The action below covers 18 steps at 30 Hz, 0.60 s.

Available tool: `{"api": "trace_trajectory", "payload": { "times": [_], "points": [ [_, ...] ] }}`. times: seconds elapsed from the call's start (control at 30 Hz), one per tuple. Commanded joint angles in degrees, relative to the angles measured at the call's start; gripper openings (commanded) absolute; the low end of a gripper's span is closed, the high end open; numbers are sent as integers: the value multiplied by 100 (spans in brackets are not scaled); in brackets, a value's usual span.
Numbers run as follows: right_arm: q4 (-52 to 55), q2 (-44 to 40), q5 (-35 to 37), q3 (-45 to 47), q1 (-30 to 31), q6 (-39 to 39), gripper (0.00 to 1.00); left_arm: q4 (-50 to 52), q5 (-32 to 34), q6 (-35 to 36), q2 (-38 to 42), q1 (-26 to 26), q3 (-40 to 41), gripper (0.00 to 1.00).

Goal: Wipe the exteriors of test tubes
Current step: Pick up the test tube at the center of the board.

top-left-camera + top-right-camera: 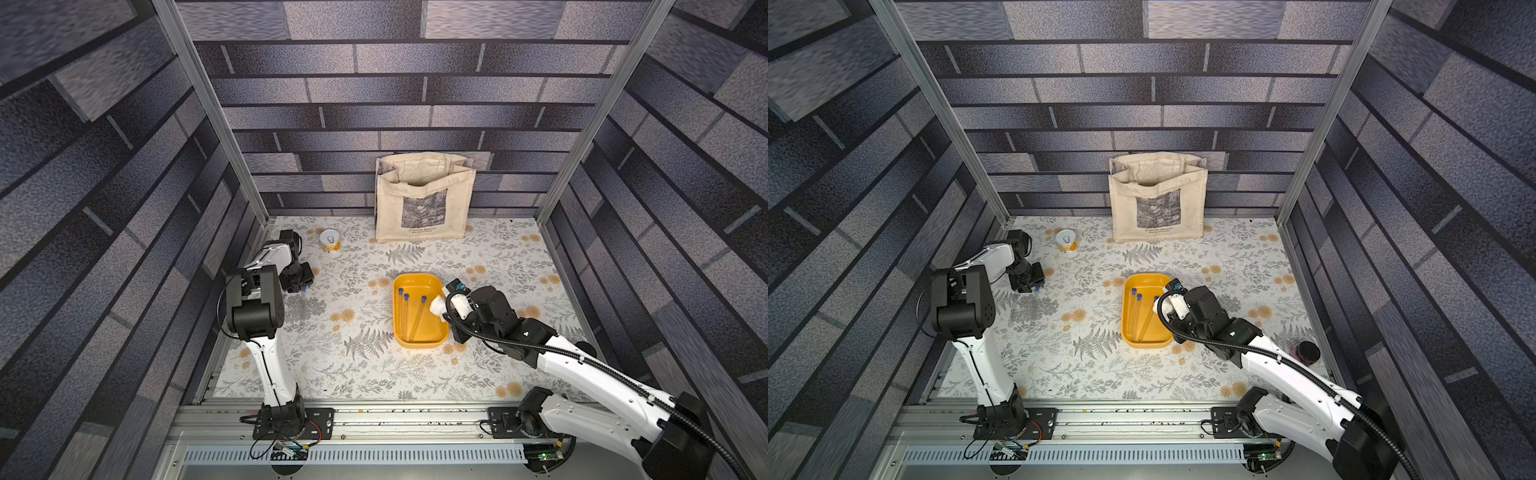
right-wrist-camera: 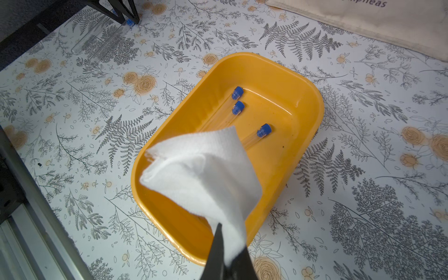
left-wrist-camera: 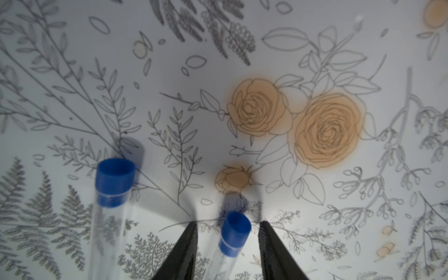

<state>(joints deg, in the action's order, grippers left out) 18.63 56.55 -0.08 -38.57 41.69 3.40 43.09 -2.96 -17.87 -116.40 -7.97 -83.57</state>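
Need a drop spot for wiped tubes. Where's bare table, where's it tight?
Free: the strip between left gripper and yellow tray; front, between tray and rail; back right, beside the tote bag. Crowded: the tray, three test tubes inside, right gripper holding the cloth over it; two tubes at the left gripper.

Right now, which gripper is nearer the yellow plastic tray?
Right. The right gripper, pinching a white folded cloth, hangs by the yellow plastic tray; the left gripper is far across the table, straddling a clear blue-capped test tube.
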Motion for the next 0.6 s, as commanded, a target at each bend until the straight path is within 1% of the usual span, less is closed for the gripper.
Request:
{"api": "trace_trajectory", "payload": {
  "times": [0.0,0.17,0.27,0.43,0.57],
  "points": [
    [69,-126,80,107,-43,12,0,90,-46,134,-166,-11,-230,41],
    [105,-202,124,145,-38,26,0,89,-17,104,-232,19,-196,36],
    [103,-188,118,130,-43,42,0,137,-4,91,-268,40,-205,30],
    [89,-159,96,96,-39,47,0,158,72,82,-242,137,-139,29],
    [88,-162,86,95,-32,61,0,173,90,73,-260,206,-117,24]
  ]
}}
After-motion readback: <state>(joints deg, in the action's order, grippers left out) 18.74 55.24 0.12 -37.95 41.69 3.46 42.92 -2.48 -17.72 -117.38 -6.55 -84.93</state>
